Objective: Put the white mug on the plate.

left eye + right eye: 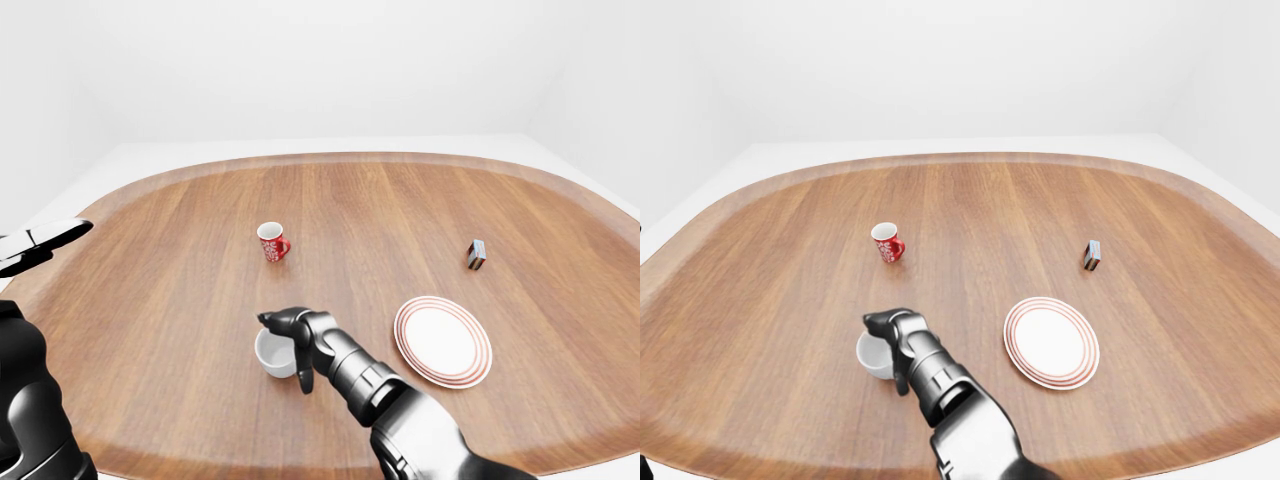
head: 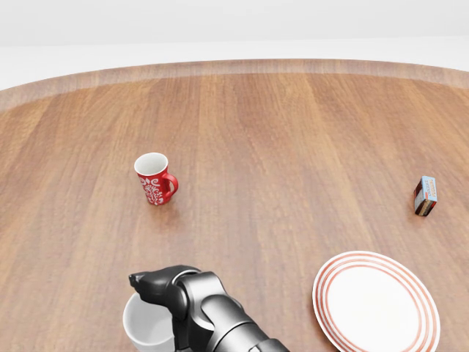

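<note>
Right hand (image 1: 298, 342) fingers (image 1: 304, 375) spread about white mug (image 1: 272, 356) rim; plate (image 1: 443, 341) near, apart.

Left-eye and right-eye views look down from head height across the whole wooden table (image 1: 330, 210) to the white wall. Head view, closer and steeper, shares the red mug (image 2: 154, 178), plate (image 2: 377, 304) and small box (image 2: 426, 196)

The right robot hand (image 2: 172, 290) covers part of the white mug (image 2: 146, 326), whose base the head view's bottom edge cuts off; its grip can't be judged.
</note>
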Motion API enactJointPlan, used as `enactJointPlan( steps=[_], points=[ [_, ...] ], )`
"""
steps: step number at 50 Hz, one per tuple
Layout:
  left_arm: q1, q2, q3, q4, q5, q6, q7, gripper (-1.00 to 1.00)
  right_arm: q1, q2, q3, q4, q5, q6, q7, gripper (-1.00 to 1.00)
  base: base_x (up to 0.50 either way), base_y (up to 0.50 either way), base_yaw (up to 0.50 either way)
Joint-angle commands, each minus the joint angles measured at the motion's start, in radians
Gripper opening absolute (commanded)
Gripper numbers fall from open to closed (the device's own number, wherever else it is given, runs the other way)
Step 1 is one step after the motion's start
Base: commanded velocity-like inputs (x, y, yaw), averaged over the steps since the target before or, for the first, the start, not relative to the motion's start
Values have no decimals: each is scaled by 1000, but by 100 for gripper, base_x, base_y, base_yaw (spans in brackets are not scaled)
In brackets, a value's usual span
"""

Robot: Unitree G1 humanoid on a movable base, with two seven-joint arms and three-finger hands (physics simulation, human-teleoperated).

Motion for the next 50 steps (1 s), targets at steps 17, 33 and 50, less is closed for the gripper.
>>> enactJointPlan(
  steps=[17, 33, 50],
  points=[
    [-12, -3, -4, 74, 12, 0, 10, 100, 13, 0, -5, 118, -10, 0, -15, -100, 0, 0, 0],
    [-11, -9, -7, 70, 18, 0, 8, 100, -55, -40, -18, -90, 22, 0, -45, -100, 0, 0, 0],
    [-16, -3, -6, 71, 18, 0, 11, 100, 41, -458, -164, -805, -208, 0, 274, -100, 0, 0, 0]
  ],
)
